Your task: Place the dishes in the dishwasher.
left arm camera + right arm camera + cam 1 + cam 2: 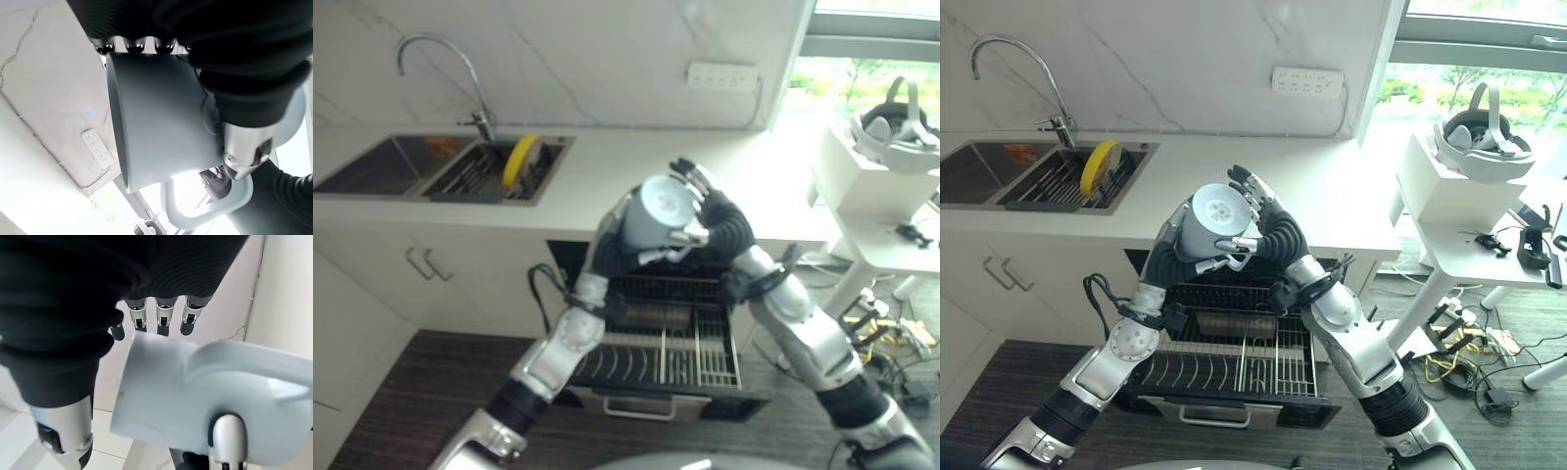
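Observation:
A pale grey mug [656, 211] is held up in the air above the pulled-out dishwasher rack [666, 354], its flat base turned toward me. My left hand [610, 245] comes up from below left and has its fingers and thumb curled round the mug's body [156, 122]; the mug's handle [210, 215] is down by the thumb. My right hand [724, 223] stands against the mug's other side [161, 391], with its fingers [164, 316] straight along the wall and its thumb apart. A yellow plate [519, 159] stands in the sink's rack.
The sink [382, 164] and its tap [440, 59] are at the far left of the white counter [607, 176]. Cabinet doors with handles [426, 262] are left of the dishwasher. A white side table [1469, 186] with a headset [1484, 132] stands at the right.

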Available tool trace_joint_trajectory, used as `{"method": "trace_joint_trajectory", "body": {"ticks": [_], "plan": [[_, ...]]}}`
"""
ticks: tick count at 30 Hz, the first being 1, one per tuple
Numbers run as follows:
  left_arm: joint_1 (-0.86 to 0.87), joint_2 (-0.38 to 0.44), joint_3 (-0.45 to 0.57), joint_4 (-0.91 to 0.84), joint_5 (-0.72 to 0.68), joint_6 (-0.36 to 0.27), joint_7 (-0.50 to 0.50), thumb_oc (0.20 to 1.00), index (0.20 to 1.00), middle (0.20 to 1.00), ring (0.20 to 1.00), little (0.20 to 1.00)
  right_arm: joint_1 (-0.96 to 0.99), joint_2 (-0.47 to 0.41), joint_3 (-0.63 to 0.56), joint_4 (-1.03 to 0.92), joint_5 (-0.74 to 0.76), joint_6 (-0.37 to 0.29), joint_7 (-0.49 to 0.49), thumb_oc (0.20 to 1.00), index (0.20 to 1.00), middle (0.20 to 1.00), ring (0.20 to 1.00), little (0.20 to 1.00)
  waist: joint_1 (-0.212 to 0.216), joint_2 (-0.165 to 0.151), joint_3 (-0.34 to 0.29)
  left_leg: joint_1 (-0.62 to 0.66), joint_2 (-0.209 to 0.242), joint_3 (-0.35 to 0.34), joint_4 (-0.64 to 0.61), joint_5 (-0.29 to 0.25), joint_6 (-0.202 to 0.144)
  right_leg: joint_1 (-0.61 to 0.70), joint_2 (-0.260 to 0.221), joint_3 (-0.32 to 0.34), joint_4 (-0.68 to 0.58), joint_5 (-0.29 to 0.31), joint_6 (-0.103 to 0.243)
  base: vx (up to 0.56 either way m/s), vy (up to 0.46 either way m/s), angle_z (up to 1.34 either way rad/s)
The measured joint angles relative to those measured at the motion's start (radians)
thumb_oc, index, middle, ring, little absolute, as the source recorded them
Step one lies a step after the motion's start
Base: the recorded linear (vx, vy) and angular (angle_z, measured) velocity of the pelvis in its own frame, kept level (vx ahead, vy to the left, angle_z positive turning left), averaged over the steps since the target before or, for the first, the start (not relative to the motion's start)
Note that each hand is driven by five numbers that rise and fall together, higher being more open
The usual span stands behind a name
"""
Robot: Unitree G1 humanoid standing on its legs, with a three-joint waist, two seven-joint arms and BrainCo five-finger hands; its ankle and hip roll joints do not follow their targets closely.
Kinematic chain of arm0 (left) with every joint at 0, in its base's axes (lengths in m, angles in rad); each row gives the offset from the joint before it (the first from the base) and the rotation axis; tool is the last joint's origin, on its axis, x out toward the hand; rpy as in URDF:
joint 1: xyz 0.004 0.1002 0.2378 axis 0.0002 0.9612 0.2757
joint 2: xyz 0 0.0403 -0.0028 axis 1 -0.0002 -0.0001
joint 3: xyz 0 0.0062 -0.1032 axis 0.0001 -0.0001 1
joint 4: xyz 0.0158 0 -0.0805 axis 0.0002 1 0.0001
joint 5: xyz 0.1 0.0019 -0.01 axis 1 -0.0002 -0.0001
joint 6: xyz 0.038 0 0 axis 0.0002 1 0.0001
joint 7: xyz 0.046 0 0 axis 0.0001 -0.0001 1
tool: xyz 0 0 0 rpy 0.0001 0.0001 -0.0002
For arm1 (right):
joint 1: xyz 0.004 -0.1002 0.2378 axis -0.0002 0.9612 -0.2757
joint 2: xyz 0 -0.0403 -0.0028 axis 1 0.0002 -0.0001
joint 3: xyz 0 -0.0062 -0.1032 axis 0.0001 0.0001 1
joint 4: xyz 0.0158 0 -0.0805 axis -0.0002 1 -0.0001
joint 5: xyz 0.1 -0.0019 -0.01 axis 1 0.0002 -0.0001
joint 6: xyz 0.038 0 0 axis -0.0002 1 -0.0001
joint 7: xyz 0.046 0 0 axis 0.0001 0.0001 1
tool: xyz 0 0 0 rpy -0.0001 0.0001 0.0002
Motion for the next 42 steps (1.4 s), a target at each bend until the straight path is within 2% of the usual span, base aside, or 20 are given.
{"method": "trace_joint_trajectory", "body": {"ticks": [9,21,42], "plan": [[0.0,0.011,0.013,-0.038,-0.001,0.014,-0.002,0.2,0.2,0.2,0.2,0.2,0.0,-0.001,0.002,0.004,-0.003,0.039,0.021,1.0,1.0,1.0,1.0,1.0,0.001,0.0,0.0,0.0,0.0,-0.001,0.0,-0.001,0.001,0.0,0.0,-0.001,0.0,-0.001,0.001,0.0,0.0,0.0],[-0.009,0.019,0.017,-0.141,-0.002,0.09,-0.056,0.2,0.2,0.2,0.2,0.2,0.0,0.0,0.002,0.007,-0.028,0.06,0.017,1.0,1.0,1.0,1.0,1.0,0.004,0.0,0.001,-0.003,0.0,-0.011,0.0,-0.001,0.001,0.001,-0.001,-0.008,0.0,-0.004,0.005,0.0,0.0,0.01],[-0.025,0.019,0.003,-0.134,-0.006,0.094,-0.087,0.2,0.2,0.2,0.2,0.2,0.0,0.002,0.003,0.007,-0.017,0.06,-0.001,1.0,1.0,1.0,1.0,1.0,0.003,0.003,0.001,-0.004,0.0,-0.013,0.0,-0.001,0.002,0.001,-0.001,-0.008,0.0,-0.006,0.005,0.0,0.0,0.0]]}}
